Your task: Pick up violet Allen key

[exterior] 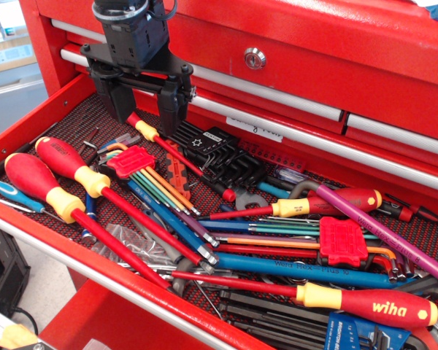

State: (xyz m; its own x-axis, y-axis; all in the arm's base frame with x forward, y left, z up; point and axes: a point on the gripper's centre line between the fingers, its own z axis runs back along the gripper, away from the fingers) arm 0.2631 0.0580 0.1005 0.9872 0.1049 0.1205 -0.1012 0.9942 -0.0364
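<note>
Violet Allen key runs off frame right, screwdrivers overlapping

A red metal tool chest fills most of the view. Closed upper drawers are seen with silver handle rails and a round key lock. The open drawer is lined with a dark mesh mat. At upper left a pale floor and a blurred cardboard box are noted. At lower left a black crate-like object is seen. Lighting is bright and even.
</note>
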